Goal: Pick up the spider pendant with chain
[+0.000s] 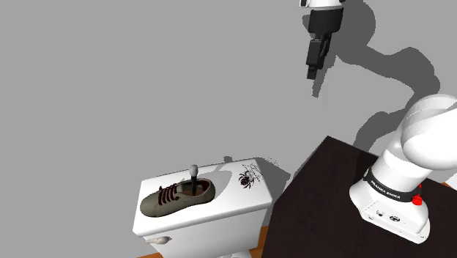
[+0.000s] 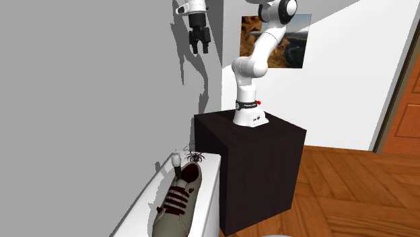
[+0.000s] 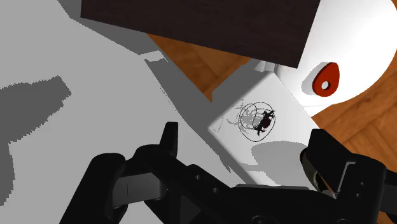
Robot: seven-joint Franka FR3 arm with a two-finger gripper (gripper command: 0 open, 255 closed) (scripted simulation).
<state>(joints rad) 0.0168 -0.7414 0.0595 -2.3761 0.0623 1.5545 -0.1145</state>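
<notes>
We note the dark stand (image 1: 322,190) at the shoulder view's lower right. Left of it sits the white cistern (image 1: 205,223), its lid carrying a brown laced shoe (image 1: 177,196) at lower centre. The gripper (image 1: 313,72) hangs near the top edge, well above the lid, fingers spread and empty. The spider pendant with chain (image 1: 247,176) lies at the lid's right-hand end, apart from the shoe. We judge it light: a small rigid body and a thin, limp chain likely to trail. The dark spider body offers the soundest hold, pinched from above.
</notes>
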